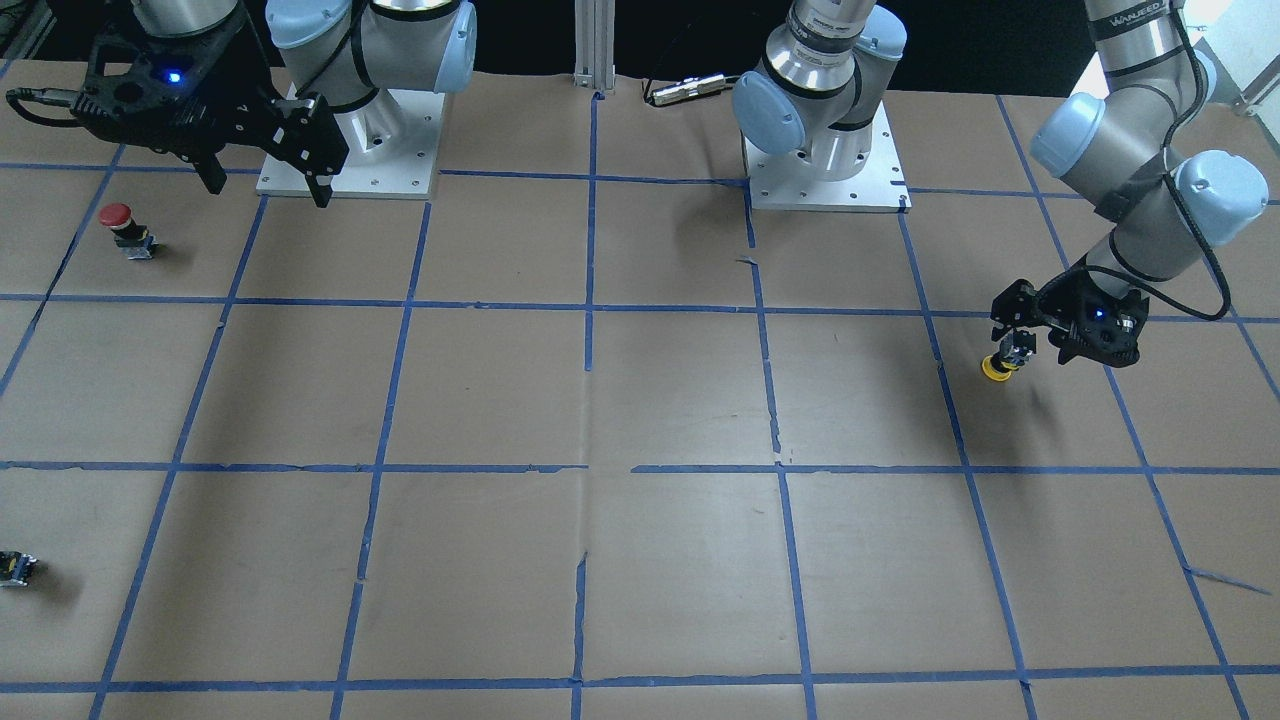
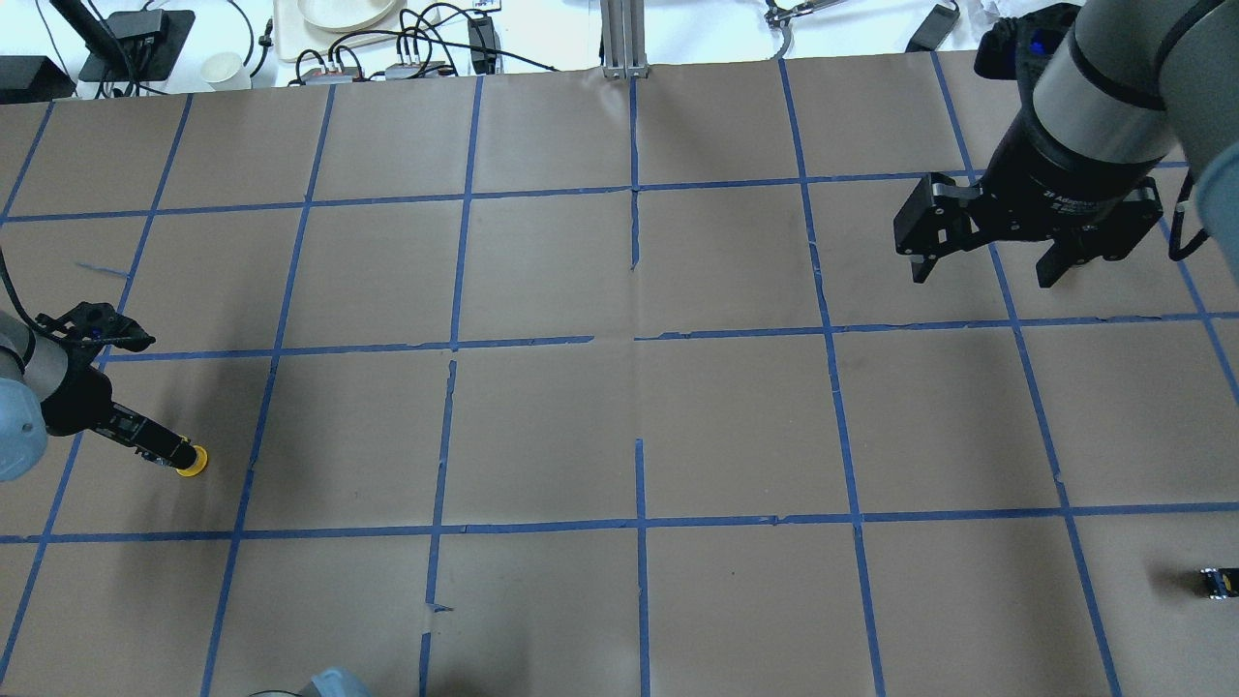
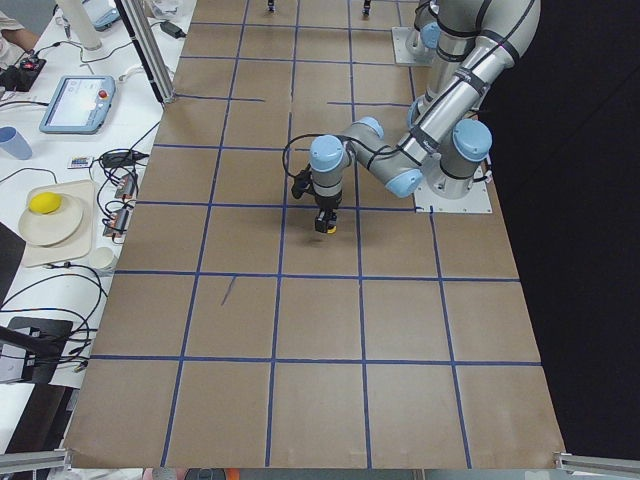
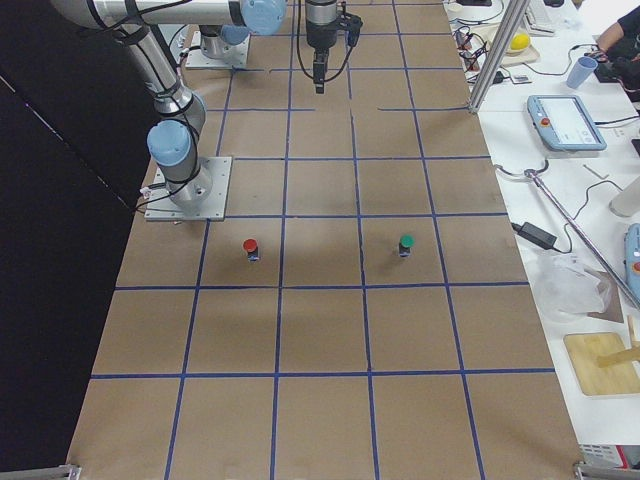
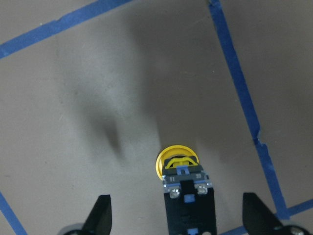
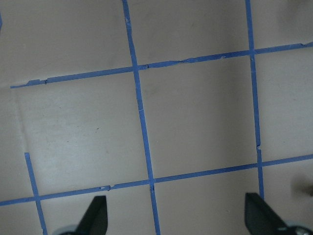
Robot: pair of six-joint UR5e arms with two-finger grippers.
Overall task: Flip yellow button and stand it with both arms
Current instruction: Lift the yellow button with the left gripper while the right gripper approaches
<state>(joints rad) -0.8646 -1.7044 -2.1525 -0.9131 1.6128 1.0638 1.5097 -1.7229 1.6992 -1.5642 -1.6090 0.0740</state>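
Observation:
The yellow button [image 1: 997,368] stands cap-down on the brown paper, its black-and-grey body pointing up into my left gripper [image 1: 1012,345]. In the left wrist view the yellow cap [image 5: 172,155] shows beyond the body, and the two fingertips [image 5: 101,215] stand wide apart on either side, not touching it. The left gripper [image 2: 179,453] is open around the button [image 2: 193,464], near the table's left end. My right gripper [image 1: 268,192] hangs open and empty high above the table, far from the button; it also shows in the overhead view [image 2: 982,278].
A red-capped button [image 1: 117,225] stands below the right gripper's side. A green-capped button [image 4: 405,243] stands right of the red one [image 4: 250,247]. Blue tape lines grid the paper.

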